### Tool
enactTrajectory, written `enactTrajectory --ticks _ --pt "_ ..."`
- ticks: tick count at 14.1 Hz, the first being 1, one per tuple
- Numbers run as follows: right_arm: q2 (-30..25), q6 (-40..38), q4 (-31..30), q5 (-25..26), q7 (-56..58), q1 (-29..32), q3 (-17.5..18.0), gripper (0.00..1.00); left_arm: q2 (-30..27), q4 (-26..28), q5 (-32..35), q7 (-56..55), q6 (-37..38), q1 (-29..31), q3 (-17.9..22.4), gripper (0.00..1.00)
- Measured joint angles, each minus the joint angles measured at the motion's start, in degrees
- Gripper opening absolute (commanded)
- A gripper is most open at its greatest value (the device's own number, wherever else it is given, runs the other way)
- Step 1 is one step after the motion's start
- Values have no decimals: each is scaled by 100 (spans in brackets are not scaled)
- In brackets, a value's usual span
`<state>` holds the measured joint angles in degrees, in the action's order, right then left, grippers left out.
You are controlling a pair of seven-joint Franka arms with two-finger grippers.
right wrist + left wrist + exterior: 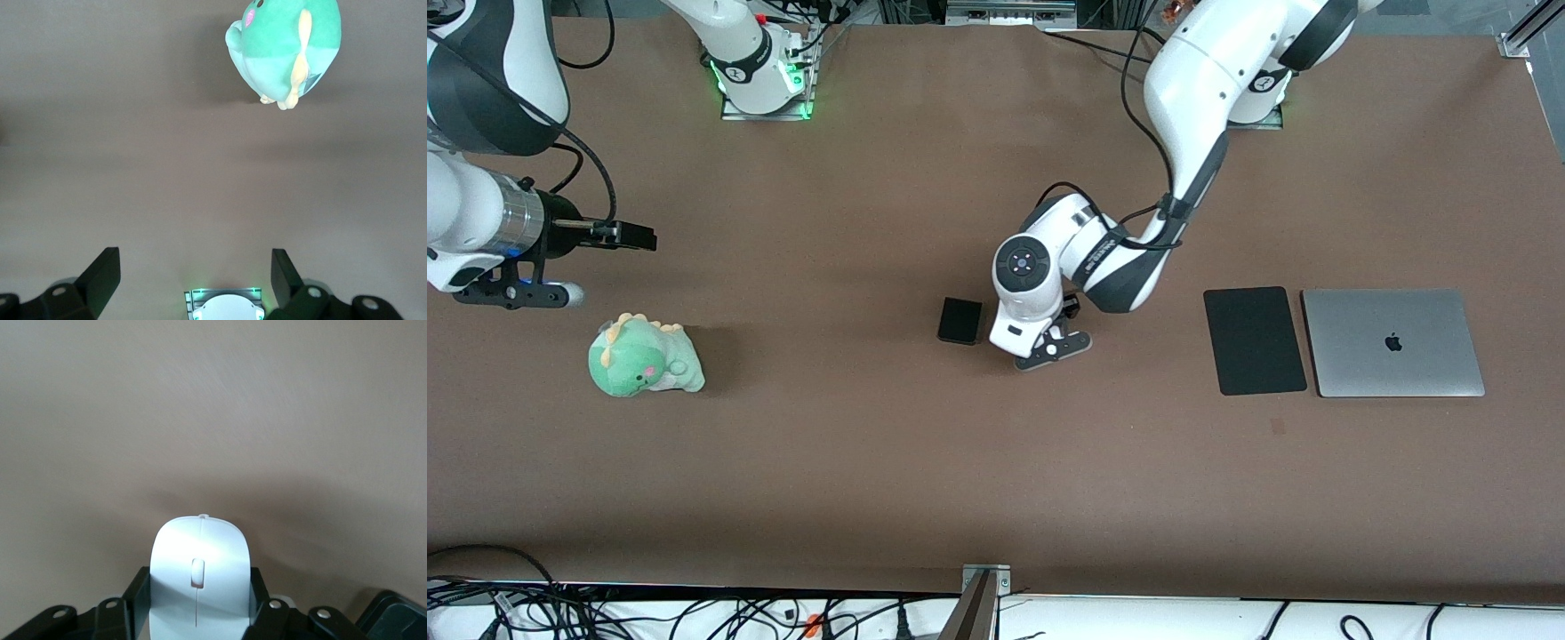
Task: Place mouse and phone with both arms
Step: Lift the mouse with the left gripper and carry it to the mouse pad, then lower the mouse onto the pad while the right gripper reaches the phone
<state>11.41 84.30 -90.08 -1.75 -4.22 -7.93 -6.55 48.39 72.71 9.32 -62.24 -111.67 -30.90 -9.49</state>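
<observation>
- Mouse [199, 577] is held just above the brown table [925, 462] near mid-table, between the fingers of the left gripper [199, 613]; hidden under the arm's wrist in the front view
- Left gripper is low over the table, fingers [137, 590] closed in against both flanks of the mouse — gripping it
- Phone [959, 320] lies flat on the table just beside the left gripper, toward the right arm's end, not touching it
- Right gripper [195, 277] waits in the air with its fingers [103, 272] spread wide, holding nothing
- Green dinosaur plush [644, 356] lies near the right gripper
- Black mat [1254, 340] and closed silver laptop [1392, 342] lie side by side toward the left arm's end, well apart from the phone
</observation>
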Motion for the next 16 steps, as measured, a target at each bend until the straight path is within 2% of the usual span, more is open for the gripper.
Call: enactTrajectory --ticks 5,9,12,16 --pt "3 -3 0 -1 4 -116 3 100 -913 71 11 916 805 653 28 19" --pt "3 60 1 -250 -143 -316 6 100 -1493 624 17 2030 881 1441 51 20" --pt "20 315 1 -464 -621 -538 12 100 -1766 1007 17 2801 881 2056 55 19" --pt "234 924 -2 -505 -1578 -1227 41 100 -1846 1365 275 3279 868 2592 53 17"
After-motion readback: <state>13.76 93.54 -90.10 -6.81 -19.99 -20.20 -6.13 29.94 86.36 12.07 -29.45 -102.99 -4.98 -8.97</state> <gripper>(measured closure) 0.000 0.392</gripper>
